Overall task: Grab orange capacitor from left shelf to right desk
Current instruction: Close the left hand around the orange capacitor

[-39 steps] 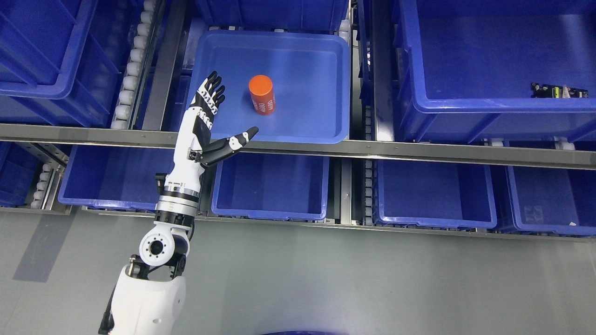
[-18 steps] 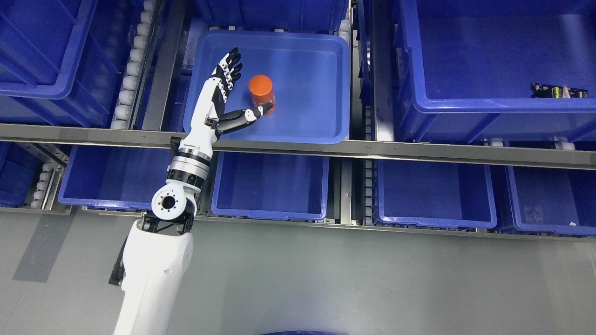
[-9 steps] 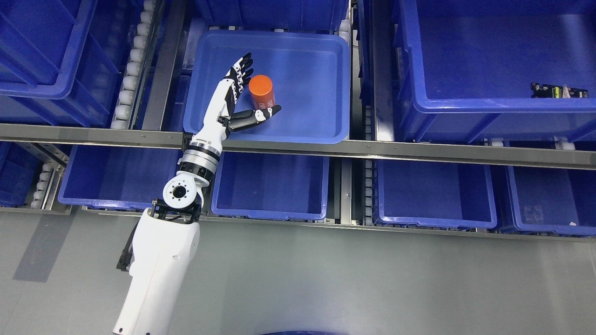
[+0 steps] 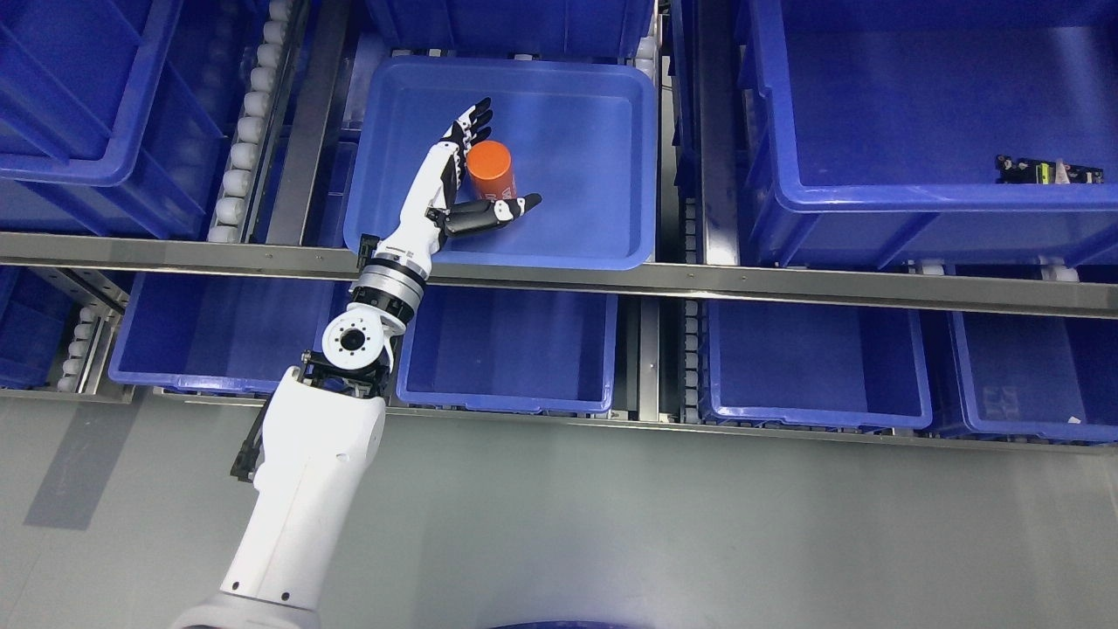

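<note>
Left hand (image 4: 458, 188) inside shallow blue plastic tray (image 4: 594, 249) on shelf, fingers (image 4: 472, 122) spread, not closed. Orange cylindrical capacitor (image 4: 491, 169) stands upright in tray, between the fingers and thumb, thumb crossing its base.

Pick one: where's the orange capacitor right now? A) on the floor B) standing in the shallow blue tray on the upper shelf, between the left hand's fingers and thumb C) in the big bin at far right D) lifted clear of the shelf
B: the orange capacitor stands in the shallow blue tray, with the left hand open around it, fingers to its left and thumb across its near side.
</note>
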You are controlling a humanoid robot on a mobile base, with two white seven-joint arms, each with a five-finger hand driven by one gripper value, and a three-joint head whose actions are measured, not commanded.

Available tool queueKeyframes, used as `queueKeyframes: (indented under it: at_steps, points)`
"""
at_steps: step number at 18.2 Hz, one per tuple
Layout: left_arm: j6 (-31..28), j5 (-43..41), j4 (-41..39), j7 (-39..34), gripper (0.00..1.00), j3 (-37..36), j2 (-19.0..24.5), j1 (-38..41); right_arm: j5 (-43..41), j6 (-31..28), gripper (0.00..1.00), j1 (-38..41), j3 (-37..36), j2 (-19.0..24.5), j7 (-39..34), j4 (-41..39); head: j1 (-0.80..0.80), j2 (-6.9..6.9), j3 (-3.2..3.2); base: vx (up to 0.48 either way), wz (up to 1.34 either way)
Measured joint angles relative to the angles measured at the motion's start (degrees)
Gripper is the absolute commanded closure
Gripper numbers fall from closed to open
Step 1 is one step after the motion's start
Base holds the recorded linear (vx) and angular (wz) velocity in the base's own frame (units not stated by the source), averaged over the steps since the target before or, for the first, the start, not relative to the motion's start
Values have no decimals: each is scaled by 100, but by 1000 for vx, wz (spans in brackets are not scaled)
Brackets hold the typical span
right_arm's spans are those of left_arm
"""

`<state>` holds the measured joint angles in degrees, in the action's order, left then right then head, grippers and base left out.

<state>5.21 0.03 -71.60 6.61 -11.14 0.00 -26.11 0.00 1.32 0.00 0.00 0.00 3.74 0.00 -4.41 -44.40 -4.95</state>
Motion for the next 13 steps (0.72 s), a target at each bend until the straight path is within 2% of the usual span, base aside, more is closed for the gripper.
queueKeyframes:
  at_steps: [2, 6, 11, 13]
  points:
    - [16, -1, 90, 0, 10, -42, 0, -47, 0, 0, 0, 0, 0, 0, 0, 0, 0, 0, 0, 0, 0]
    - [48, -2, 234, 0, 32, -102, 0, -108, 0, 0, 0, 0, 0, 0, 0, 0, 0, 0, 0, 0, 0]
    - [83, -2, 365, -13, 53, -125, 0, -142, 0, 0, 0, 0, 0, 0, 0, 0, 0, 0, 0, 0, 0]
    - [97, -2, 409, -17, 74, -116, 0, -148, 0, 0, 0, 0, 0, 0, 0, 0, 0, 0, 0, 0, 0]
